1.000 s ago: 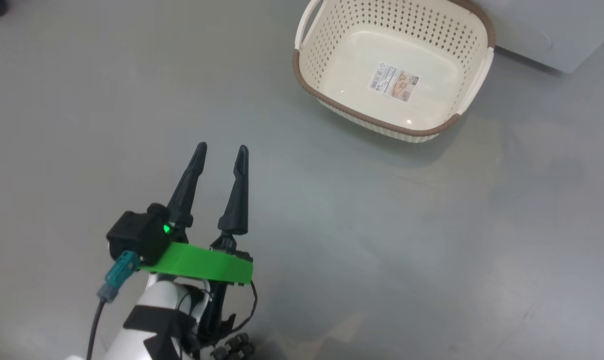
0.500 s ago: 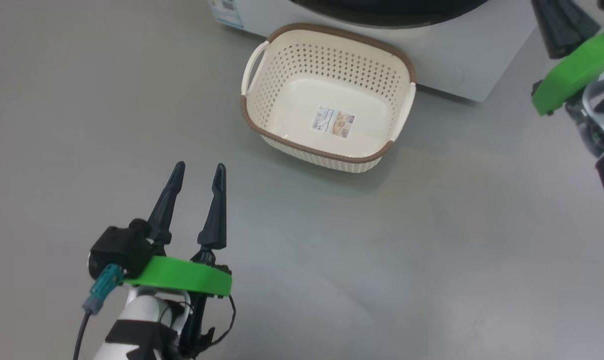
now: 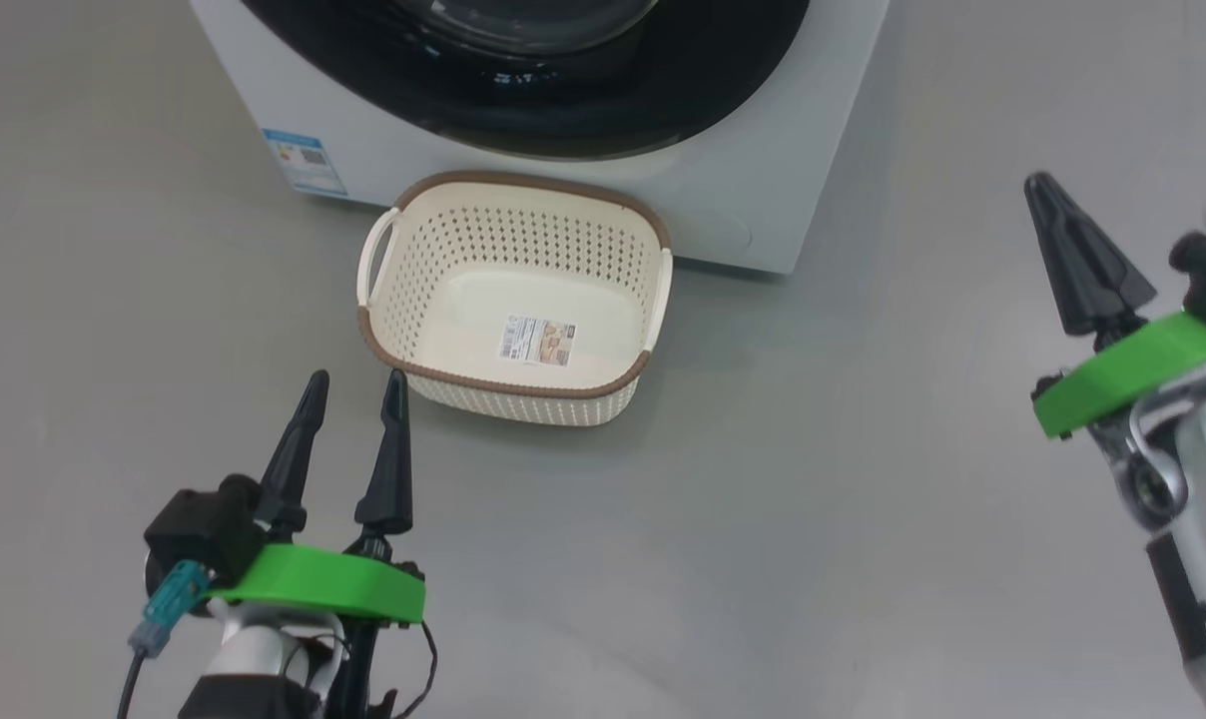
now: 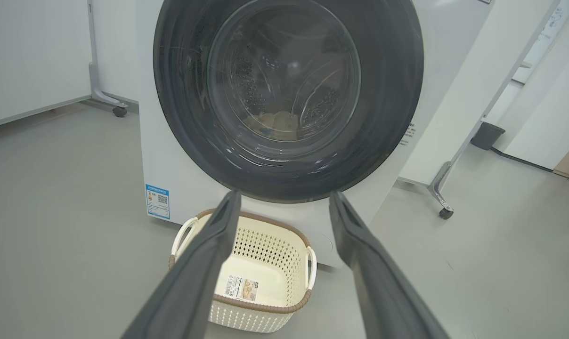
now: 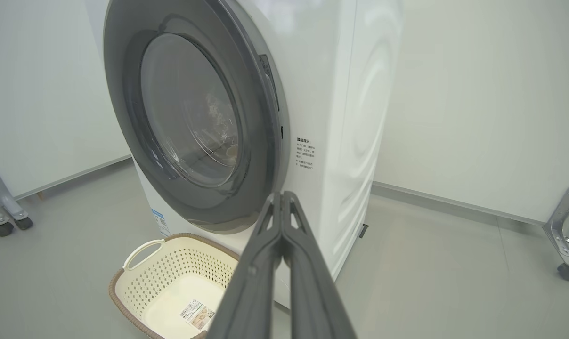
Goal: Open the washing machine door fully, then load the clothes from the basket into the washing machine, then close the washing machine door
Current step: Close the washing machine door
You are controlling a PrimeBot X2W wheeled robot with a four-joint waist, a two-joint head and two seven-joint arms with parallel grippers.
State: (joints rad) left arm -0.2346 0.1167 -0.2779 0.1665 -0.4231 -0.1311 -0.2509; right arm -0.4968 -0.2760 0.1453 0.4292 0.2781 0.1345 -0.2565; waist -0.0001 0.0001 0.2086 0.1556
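The washing machine door (image 4: 284, 80) is shut on the washing machine (image 3: 763, 200), glass facing the robot; a pale heap behind it may be the clothes (image 4: 275, 122). The basket (image 3: 508, 384) sits empty just in front, mouth up, long side along the machine's front. The left gripper (image 3: 356, 379) is spread and the right gripper (image 3: 1040, 185) pinched together on nothing. Both hang back, likely because loading looks finished.

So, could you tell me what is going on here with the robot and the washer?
The robot faces the washer, its door shut. The basket in front is empty, and something pale, likely the clothes, lies inside the drum. The left claw is open, the right claw shut; neither holds anything. The job looks about done.
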